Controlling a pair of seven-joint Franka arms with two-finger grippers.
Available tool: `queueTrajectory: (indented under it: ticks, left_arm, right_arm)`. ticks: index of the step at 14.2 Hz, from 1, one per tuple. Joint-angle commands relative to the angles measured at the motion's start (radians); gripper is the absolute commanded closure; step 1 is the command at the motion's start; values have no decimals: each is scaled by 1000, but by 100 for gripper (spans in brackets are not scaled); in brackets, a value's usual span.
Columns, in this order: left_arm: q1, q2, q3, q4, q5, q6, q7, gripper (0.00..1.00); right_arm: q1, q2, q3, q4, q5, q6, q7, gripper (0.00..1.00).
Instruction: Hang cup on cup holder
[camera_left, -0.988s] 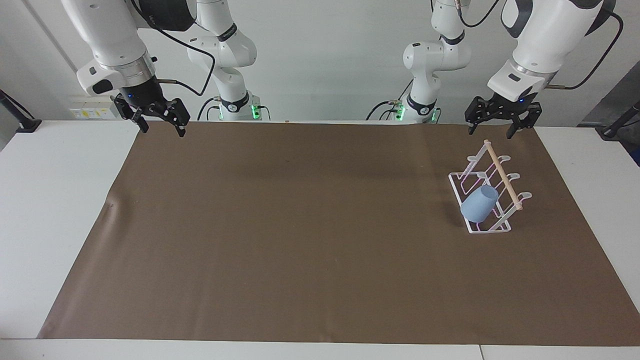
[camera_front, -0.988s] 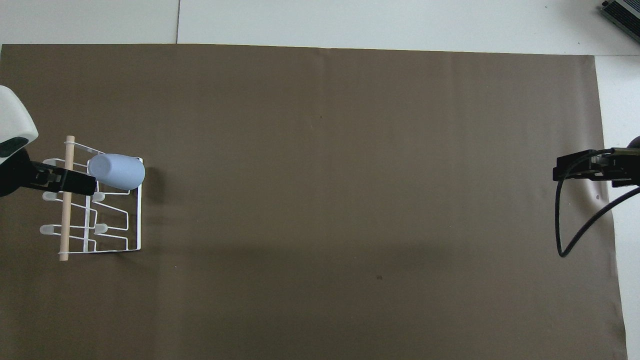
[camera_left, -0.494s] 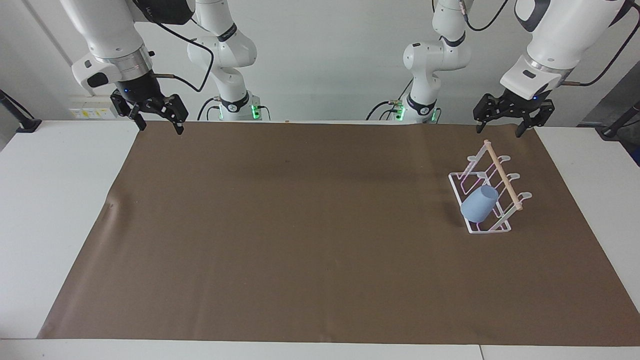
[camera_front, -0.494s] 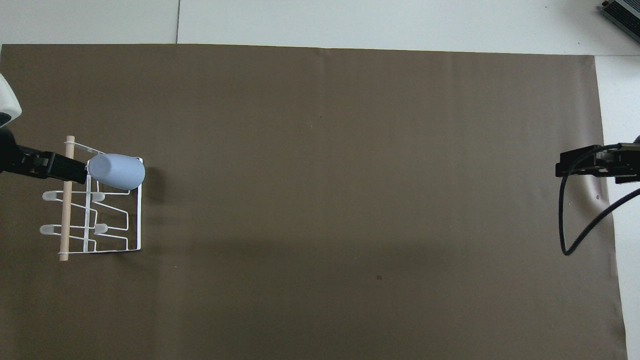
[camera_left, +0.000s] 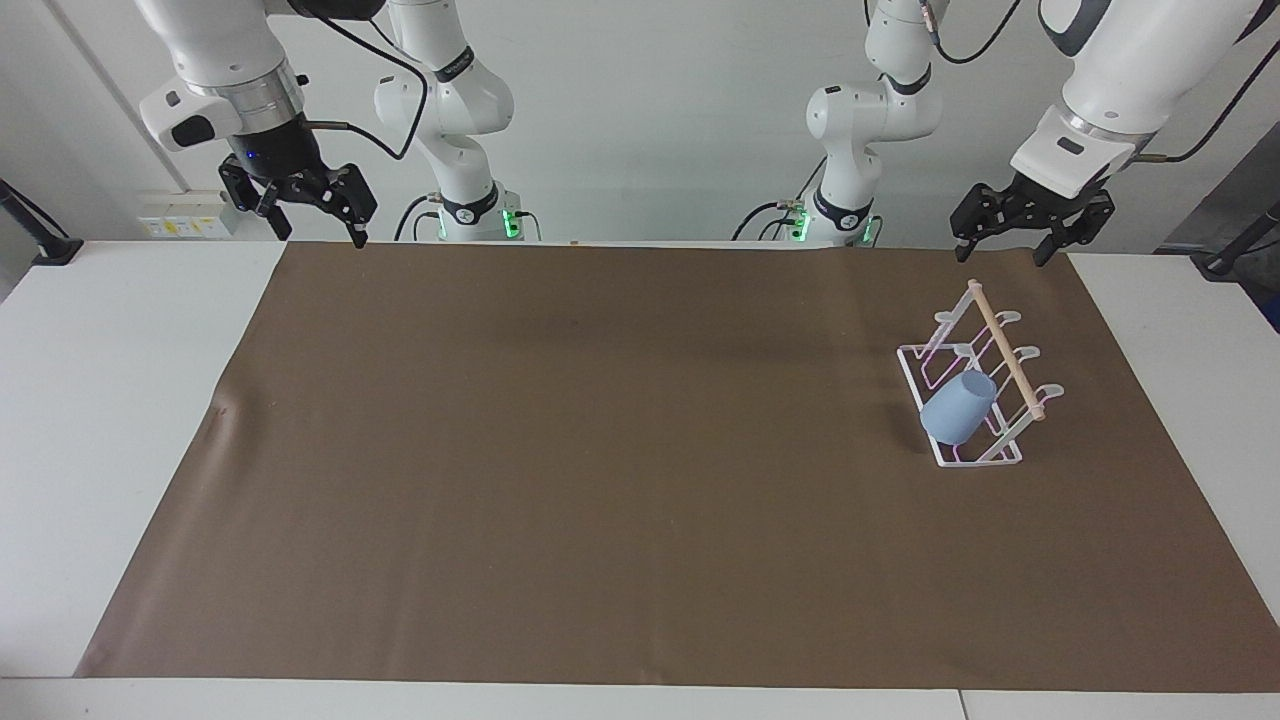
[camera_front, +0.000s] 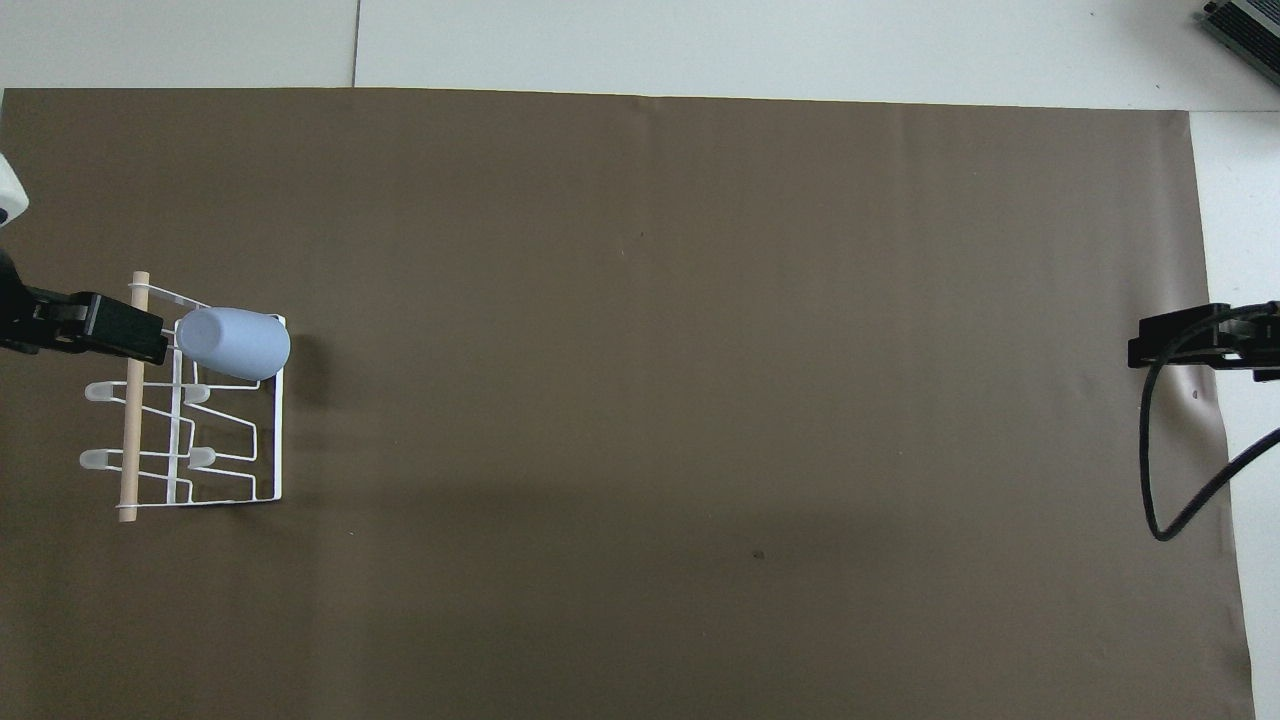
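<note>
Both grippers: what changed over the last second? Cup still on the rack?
The left gripper rose and moved slightly away from the table's robot edge; the right gripper also lifted and pulled back at its own end. Both stayed open and empty; nothing was grasped or released. The cup hangs on a prong of the cup holder as before, and neither shifted on the brown mat.
</note>
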Motion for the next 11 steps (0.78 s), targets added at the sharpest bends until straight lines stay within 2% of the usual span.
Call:
queueTrajectory:
  ticks: [1, 11]
  left_arm:
    - [6, -2, -4, 6, -2, -20, -18, 0]
    - [21, -2, -4, 4, -2, -13, -12, 0]
  right_arm:
    - [-6, -15, 7, -16, 10, -8, 23, 0]
    - [-9, -31, 5, -50, 11, -2, 24, 0]
